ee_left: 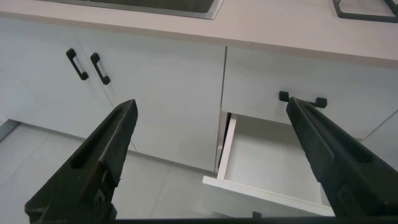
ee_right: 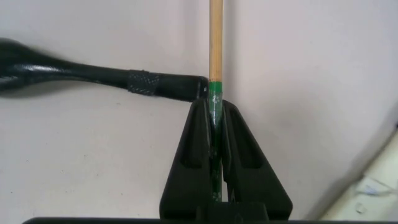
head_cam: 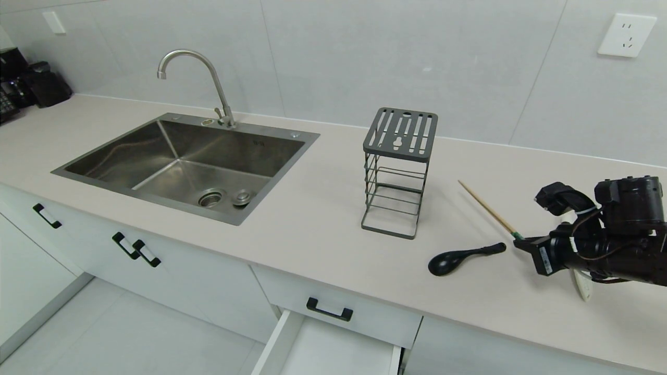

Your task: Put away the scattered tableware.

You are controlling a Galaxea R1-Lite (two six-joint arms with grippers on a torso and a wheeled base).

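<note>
The chopstick [head_cam: 487, 208] stretches over the counter [head_cam: 312, 219], its green end pinched tight in my right gripper [head_cam: 521, 240], just beside the black spoon [head_cam: 458, 259]. My left gripper [ee_left: 211, 106] hangs wide open, empty, facing the open drawer [ee_left: 273, 165].

sink [head_cam: 229, 151] left of rack [head_cam: 398, 172], spoon [head_cam: 458, 259] and chopstick [head_cam: 487, 208] right

Bright, even light; soft shadows.

Pale countertop [head_cam: 312, 219], steel sink [head_cam: 130, 159] inset at left.
A dark wire rack [head_cam: 397, 177] stands right of the sink. A black spoon [head_cam: 458, 259] lies nearer the front edge, with a wooden chopstick [head_cam: 487, 208] by its handle tip.
</note>
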